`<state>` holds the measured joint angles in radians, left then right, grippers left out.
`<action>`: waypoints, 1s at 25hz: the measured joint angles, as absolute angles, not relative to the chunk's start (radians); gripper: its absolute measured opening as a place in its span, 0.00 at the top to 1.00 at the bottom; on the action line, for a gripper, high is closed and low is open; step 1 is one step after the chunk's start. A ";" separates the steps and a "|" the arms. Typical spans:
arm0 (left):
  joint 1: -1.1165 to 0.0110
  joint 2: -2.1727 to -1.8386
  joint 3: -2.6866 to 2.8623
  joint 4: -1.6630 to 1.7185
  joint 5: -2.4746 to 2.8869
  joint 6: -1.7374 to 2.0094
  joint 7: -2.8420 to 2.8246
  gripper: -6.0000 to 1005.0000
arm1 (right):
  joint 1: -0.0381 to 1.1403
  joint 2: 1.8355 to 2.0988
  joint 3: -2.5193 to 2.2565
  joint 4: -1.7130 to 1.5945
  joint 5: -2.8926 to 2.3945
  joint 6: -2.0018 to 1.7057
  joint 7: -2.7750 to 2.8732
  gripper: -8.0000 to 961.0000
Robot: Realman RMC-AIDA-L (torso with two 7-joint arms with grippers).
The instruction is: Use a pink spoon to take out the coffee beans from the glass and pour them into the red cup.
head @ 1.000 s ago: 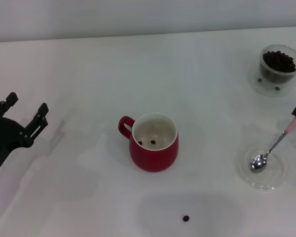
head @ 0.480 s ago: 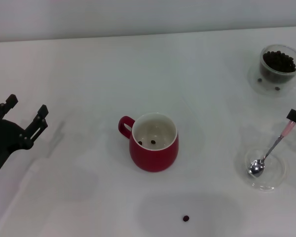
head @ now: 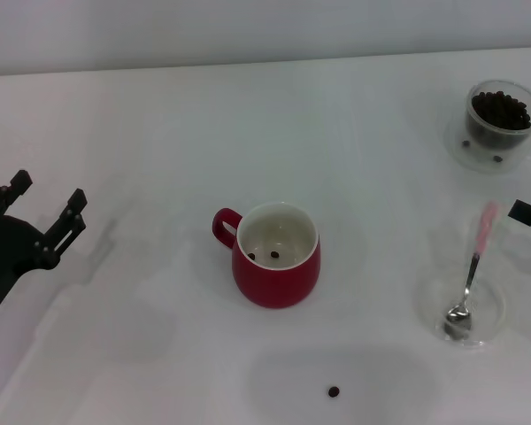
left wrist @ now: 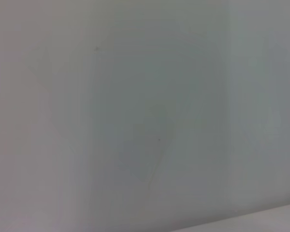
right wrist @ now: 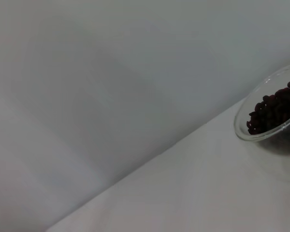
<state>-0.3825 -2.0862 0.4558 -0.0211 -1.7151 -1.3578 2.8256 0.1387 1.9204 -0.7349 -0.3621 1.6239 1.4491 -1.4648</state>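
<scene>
The red cup point(head: 276, 266) stands mid-table with two coffee beans inside. The glass point(head: 503, 111), full of coffee beans point(head: 501, 108), sits on its clear saucer at the far right; it also shows in the right wrist view point(right wrist: 275, 116). The pink spoon point(head: 472, 270) lies free, its bowl in a flat clear dish point(head: 425, 305) and its pink handle end pointing away toward the glass. My right gripper point(head: 529, 215) shows only as a black tip at the right edge, a little apart from the spoon's handle and holding nothing. My left gripper point(head: 46, 193) is open and empty at the far left.
One loose coffee bean point(head: 334, 390) lies on the white table in front of the red cup. Two beans lie on the glass's saucer point(head: 478, 155). A pale wall runs behind the table's far edge.
The right gripper has let go of the spoon and barely moved. The spoon's handle swung left and its bowl slid nearer in the dish. The left arm has not moved.
</scene>
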 joint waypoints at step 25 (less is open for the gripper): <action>-0.380 -2.085 0.454 -0.006 -1.728 -1.369 2.826 0.23 | 0.160 1.889 -0.395 -0.383 1.633 1.445 -1.704 0.81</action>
<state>-0.3803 -2.0848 0.4541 -0.0057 -1.7278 -1.3693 2.8256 0.1604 1.8892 -0.3953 -0.3833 1.6330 1.4450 -1.7037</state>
